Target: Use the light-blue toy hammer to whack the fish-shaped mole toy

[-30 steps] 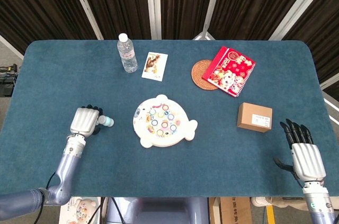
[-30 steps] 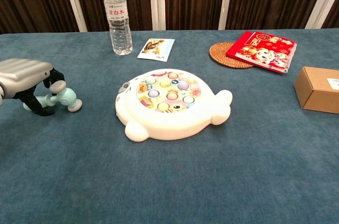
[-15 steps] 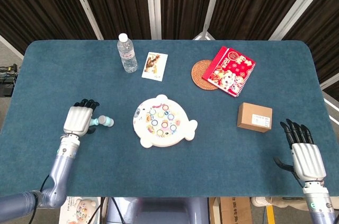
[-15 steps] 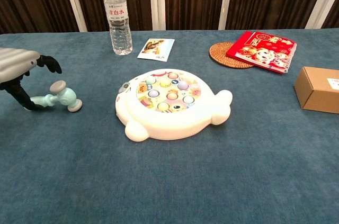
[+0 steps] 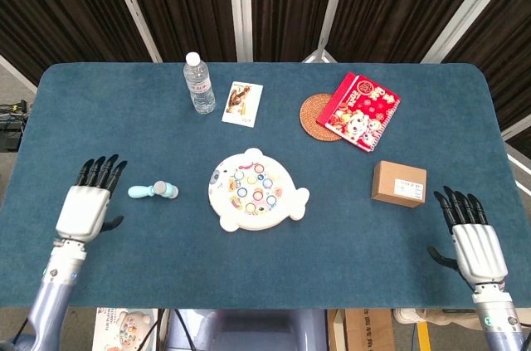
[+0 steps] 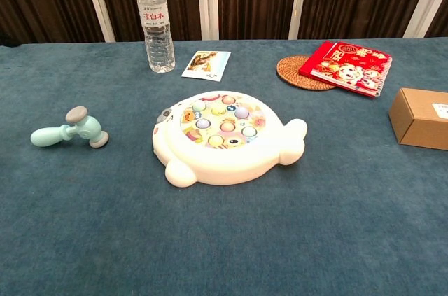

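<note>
Hammer [image 5: 153, 192] lies free at centre left of the frame, handle pointing toward the left hand [image 5: 86, 205], which is spread flat and empty nearby. Fish toy [image 5: 256, 189] sits mid-frame; the right hand [image 5: 472, 237] hovers open, lower right.

Light-blue toy hammer [image 5: 153, 192] flat on table [image 5: 99, 119], between splayed left robot hand [image 5: 87, 202] and fish-shaped toy [image 5: 255, 190].

The hammer [image 6: 68, 132] is showing light blue with grey faces; the fish toy [image 6: 225, 138] is showing cream with pastel buttons; the booklet [image 6: 346, 58] is showing red; the table [image 6: 280, 240] is showing teal.
</note>
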Robot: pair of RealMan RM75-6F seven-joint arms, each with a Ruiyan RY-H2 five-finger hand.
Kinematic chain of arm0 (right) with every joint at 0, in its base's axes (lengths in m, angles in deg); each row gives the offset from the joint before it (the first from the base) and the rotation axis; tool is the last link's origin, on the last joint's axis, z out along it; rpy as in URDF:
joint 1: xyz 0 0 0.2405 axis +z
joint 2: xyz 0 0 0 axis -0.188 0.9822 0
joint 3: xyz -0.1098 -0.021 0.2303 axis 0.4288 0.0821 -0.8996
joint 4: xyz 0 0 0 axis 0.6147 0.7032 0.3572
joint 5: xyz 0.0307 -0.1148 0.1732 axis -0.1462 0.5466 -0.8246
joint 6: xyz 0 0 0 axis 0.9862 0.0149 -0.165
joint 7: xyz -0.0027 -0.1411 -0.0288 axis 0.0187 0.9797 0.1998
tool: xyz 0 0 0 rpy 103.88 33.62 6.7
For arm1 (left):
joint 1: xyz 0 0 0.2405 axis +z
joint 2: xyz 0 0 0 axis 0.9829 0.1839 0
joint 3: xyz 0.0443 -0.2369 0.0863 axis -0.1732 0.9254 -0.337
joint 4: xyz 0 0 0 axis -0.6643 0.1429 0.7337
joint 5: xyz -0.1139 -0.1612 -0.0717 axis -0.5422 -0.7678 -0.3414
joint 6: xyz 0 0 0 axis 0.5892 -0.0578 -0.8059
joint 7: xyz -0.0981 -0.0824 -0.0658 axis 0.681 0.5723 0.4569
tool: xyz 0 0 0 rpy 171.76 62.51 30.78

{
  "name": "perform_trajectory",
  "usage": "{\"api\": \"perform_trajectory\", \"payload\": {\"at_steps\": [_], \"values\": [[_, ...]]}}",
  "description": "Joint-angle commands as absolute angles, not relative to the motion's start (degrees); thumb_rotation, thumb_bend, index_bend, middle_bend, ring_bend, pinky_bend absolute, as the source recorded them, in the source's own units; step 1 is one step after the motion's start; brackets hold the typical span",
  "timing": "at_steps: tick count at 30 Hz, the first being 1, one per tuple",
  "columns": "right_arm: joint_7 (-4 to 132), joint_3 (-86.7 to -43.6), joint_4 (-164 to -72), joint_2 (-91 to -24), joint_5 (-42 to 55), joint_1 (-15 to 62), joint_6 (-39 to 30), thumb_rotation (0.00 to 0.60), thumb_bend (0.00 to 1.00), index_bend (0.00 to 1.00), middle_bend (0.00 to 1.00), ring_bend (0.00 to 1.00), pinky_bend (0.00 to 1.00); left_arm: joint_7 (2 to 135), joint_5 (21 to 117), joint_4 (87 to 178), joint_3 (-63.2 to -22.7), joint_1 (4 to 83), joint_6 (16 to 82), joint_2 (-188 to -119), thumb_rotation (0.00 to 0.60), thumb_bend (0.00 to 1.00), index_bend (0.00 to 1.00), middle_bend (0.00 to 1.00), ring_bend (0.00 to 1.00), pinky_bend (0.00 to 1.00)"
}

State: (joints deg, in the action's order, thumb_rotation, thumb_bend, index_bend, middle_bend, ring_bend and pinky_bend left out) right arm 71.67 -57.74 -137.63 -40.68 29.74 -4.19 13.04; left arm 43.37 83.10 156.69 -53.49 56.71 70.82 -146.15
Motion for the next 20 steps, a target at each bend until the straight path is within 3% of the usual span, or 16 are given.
{"api": "perform_trajectory", "payload": {"at_steps": [1,10,20], "values": [[72.6,-57.3,-137.6,-40.8,30.3,-4.3,13.3,0.600,0.20,0.00,0.00,0.00,0.00,49.3,88.6,160.7,-58.0,63.0,77.9,-140.7,0.600,0.05,0.00,0.00,0.00,0.04],[74.1,-56.6,-137.9,-40.6,31.8,-4.6,14.2,0.600,0.20,0.00,0.00,0.00,0.00,56.5,94.2,157.4,-62.4,70.5,83.9,-135.3,0.600,0.05,0.00,0.00,0.00,0.02],[74.7,-56.3,-137.8,-40.8,32.6,-4.8,14.7,0.600,0.20,0.00,0.00,0.00,0.00,60.8,93.3,155.4,-60.7,72.7,82.4,-134.6,0.600,0.05,0.00,0.00,0.00,0.02]]}}
